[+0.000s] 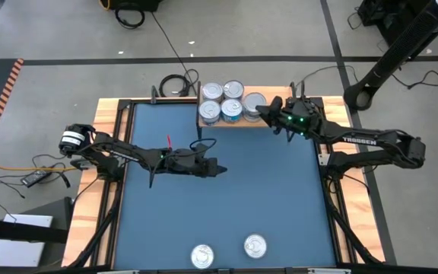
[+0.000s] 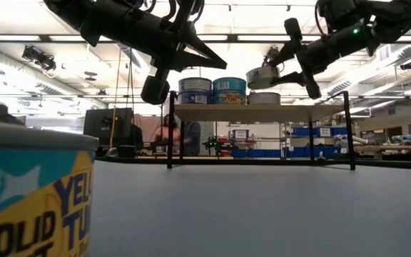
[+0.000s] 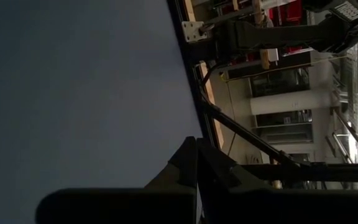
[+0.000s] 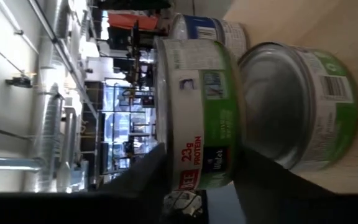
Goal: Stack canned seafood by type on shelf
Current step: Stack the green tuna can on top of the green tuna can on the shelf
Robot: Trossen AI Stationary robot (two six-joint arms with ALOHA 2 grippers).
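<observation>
Two green-labelled cans meet at the right end effector (image 1: 268, 114): the can between its part-open fingers (image 2: 264, 76) hangs just above, slightly tilted, its mate (image 2: 264, 98) on the shelf (image 2: 262, 112), so the drop is straight down.

We see the shelf (image 1: 238, 122) at the table's (image 1: 226, 205) far edge bearing tins (image 1: 222, 101); two tins (image 1: 229, 250) sit near the front edge.
</observation>
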